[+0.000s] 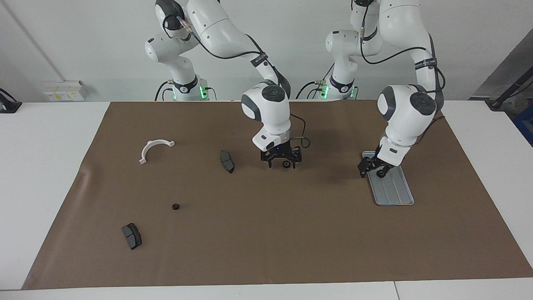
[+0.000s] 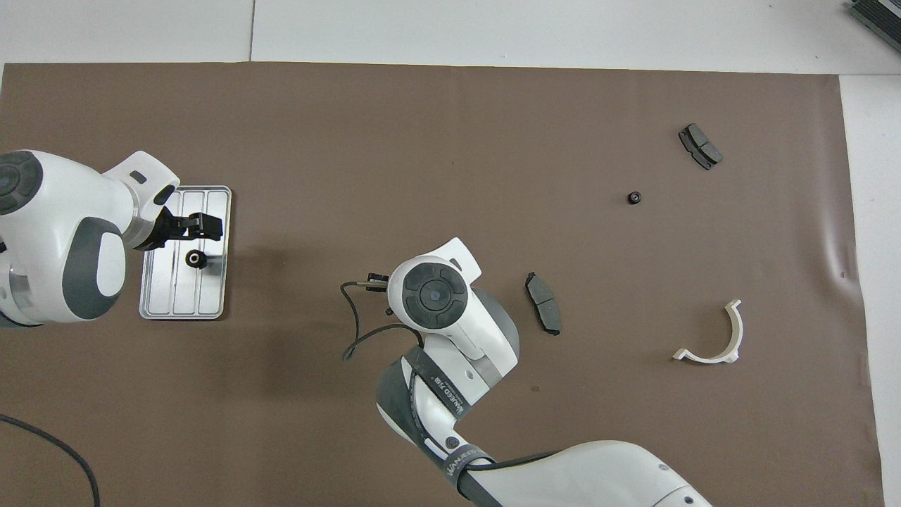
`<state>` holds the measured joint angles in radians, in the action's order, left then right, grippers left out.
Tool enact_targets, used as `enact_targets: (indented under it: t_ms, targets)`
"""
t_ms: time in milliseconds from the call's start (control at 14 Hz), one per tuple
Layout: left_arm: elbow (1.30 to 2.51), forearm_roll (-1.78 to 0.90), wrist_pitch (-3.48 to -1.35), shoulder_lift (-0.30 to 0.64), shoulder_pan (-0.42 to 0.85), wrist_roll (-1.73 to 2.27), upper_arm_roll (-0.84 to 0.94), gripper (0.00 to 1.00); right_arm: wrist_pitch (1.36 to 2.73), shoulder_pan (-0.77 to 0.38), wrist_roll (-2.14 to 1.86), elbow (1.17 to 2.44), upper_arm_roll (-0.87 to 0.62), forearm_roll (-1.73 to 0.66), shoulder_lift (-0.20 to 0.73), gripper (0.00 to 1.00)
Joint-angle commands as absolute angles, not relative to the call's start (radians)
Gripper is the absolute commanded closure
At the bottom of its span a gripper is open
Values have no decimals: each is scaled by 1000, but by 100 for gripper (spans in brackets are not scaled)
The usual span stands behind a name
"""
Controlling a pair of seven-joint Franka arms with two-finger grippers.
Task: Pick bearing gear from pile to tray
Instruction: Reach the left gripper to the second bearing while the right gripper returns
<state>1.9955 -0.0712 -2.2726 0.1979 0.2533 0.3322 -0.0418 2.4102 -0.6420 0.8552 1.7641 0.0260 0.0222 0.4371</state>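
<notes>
One small black round bearing gear (image 1: 380, 174) (image 2: 195, 259) lies on the silver tray (image 1: 395, 193) (image 2: 183, 299). My left gripper (image 1: 370, 168) (image 2: 204, 227) hangs open just above it, holding nothing. At mid-table my right gripper (image 1: 282, 161) is low over the mat and open, with another black bearing gear (image 1: 286, 164) between its spread fingers. Its own wrist hides it in the overhead view. A third bearing gear (image 1: 175, 206) (image 2: 634, 198) lies loose in the pile toward the right arm's end.
A dark brake pad (image 1: 227, 161) (image 2: 543, 313) lies on the mat beside my right gripper. A second brake pad (image 1: 131, 236) (image 2: 700, 146) lies farthest from the robots. The white half-ring bracket (image 1: 155, 148) (image 2: 711, 338) lies nearer to them.
</notes>
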Motion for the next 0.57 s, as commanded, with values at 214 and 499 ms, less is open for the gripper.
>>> enact_targets:
  t_ms: [214,499]
  targets:
    - [1985,-71,-2318,227,538,529,-61,0,2243,-387,463,1769,12,45,301,0]
    - [1948,-3,-2374,321,650,650,-58,5,2241,-203,168,1766,8,31,317,0]
